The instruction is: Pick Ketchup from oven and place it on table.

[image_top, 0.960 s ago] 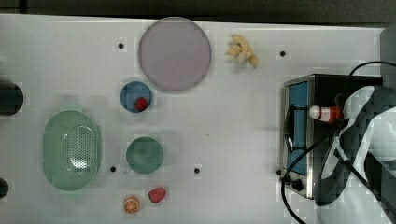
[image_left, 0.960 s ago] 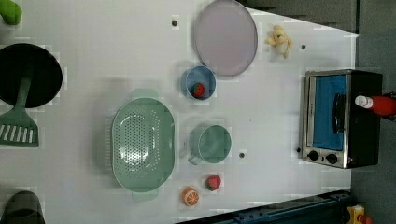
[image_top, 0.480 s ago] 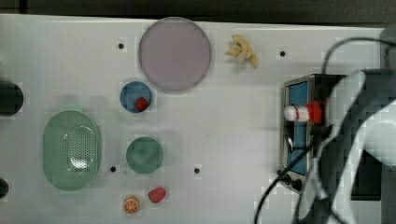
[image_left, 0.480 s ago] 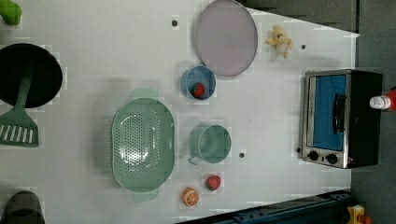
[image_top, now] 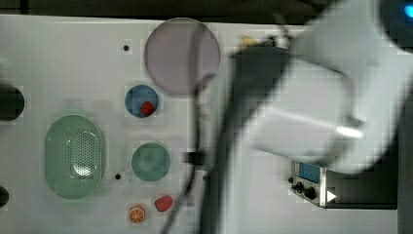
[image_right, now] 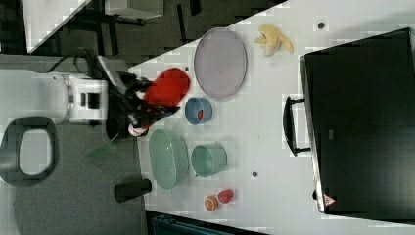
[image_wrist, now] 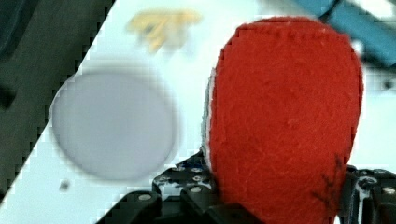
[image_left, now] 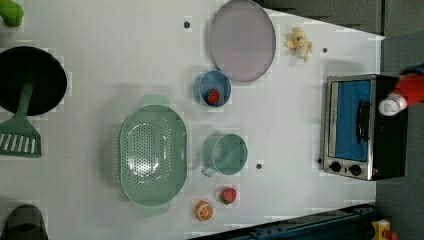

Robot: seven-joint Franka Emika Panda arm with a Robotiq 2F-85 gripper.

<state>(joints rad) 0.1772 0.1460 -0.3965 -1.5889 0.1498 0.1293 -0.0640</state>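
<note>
Left view: ketchup (image_left: 406, 93) beyond table (image_left: 125, 50) edge

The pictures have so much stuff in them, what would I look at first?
The big red ketchup bottle, held in the gripper, jumps out in the wrist view. In the left view you'd next spot the black oven with its blue glass door at the left view's right, on the white table. Near the middle sits a large green colander, with a lilac plate above it.
</note>
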